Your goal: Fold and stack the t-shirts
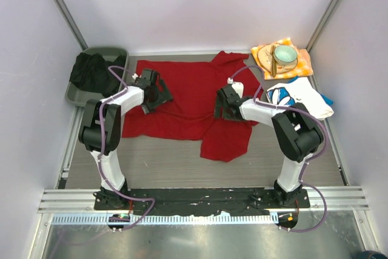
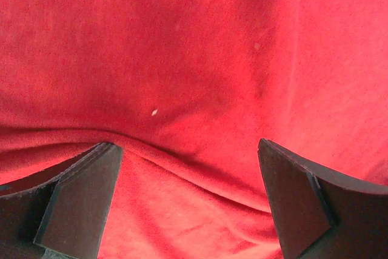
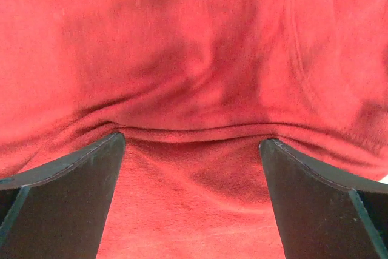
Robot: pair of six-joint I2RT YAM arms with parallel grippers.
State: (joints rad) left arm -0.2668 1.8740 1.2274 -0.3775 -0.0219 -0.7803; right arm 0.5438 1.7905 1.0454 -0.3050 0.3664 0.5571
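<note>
A plain red t-shirt (image 1: 188, 104) lies spread and rumpled across the middle of the table. My left gripper (image 1: 159, 95) is down on its left part, jaws open. In the left wrist view the left gripper (image 2: 188, 145) straddles a raised fold of the red t-shirt (image 2: 194, 59). My right gripper (image 1: 221, 106) rests on the shirt's right part, also open. In the right wrist view the right gripper (image 3: 193, 139) has a ridge of red t-shirt (image 3: 194, 47) bunched between its fingertips. The white printed t-shirt (image 1: 297, 98) lies crumpled at the right, with blue cloth (image 1: 327, 98) showing beside it.
A dark bin (image 1: 112, 50) holding black cloth (image 1: 91, 71) stands at the back left. An orange-yellow cloth (image 1: 303, 62) with a bowl (image 1: 285, 56) sits at the back right. Walls close in on both sides, and a metal rail (image 1: 200, 201) runs along the near edge.
</note>
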